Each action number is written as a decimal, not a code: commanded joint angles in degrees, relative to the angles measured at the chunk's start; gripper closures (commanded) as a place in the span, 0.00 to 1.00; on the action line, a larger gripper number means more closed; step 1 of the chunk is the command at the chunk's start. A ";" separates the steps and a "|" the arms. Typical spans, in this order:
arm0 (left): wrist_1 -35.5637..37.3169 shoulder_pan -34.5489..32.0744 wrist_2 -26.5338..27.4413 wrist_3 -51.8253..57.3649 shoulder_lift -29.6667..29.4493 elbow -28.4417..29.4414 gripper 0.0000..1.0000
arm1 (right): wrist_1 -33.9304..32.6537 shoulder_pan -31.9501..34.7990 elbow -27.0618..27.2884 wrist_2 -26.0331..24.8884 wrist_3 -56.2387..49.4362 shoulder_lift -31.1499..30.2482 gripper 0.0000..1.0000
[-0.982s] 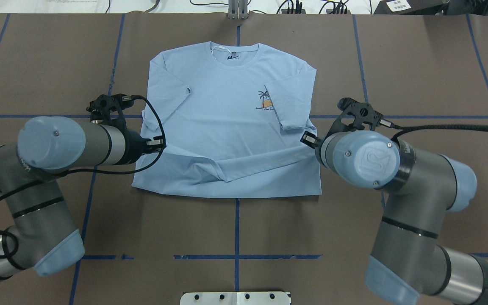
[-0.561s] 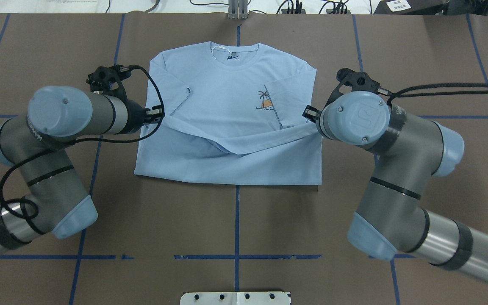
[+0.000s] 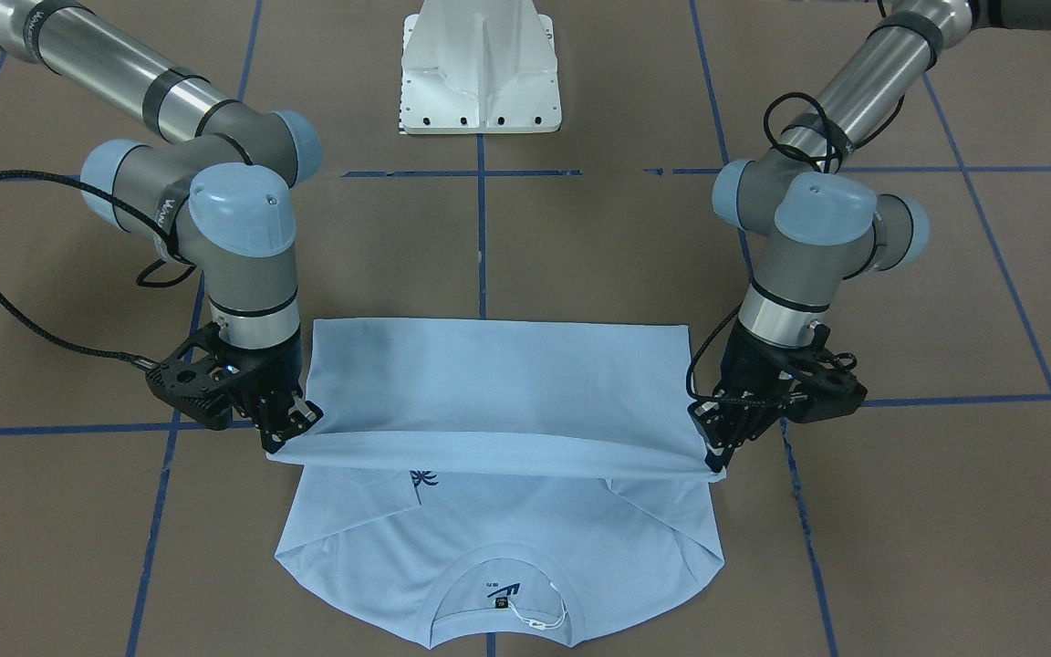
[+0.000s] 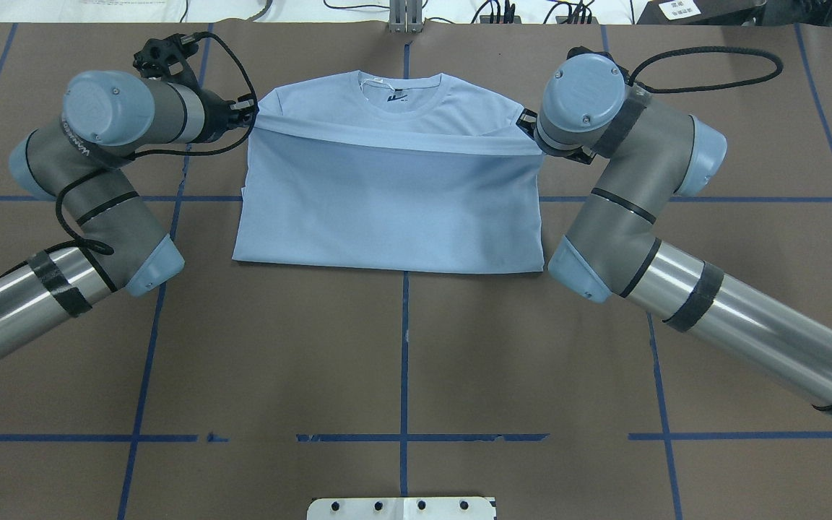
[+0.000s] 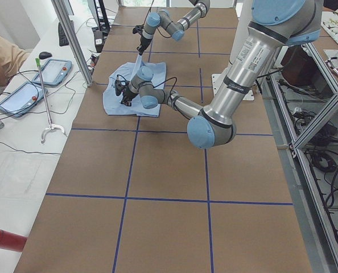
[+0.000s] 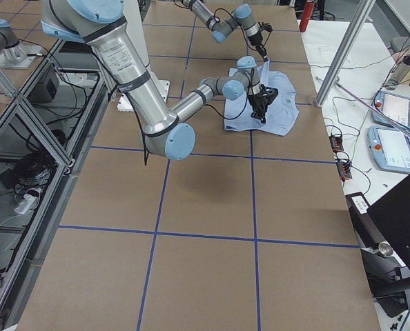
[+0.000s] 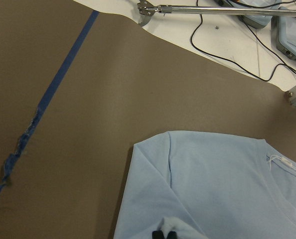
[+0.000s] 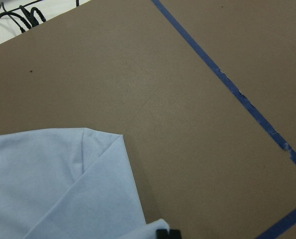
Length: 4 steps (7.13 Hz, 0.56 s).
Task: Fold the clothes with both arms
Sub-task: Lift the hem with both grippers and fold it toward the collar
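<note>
- Hem of the shirt (image 4: 387, 209) travelled from chest height up to near the neckline.
- My left gripper (image 3: 715, 453) and right gripper (image 3: 286, 436) each stayed clamped on a hem corner.

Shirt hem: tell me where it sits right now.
In the overhead view the hem stretches across the T-shirt, just short of the collar, held by left gripper and right gripper.
</note>
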 commanded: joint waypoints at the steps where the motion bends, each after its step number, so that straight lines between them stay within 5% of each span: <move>1: -1.34 -0.03 0.37 0.19 -2.14 4.62 1.00 | 0.45 0.36 -5.91 0.27 -0.90 3.28 1.00; 4: -1.78 -0.20 2.13 0.19 -4.61 8.15 1.00 | 5.61 0.71 -12.15 0.09 -2.40 5.65 1.00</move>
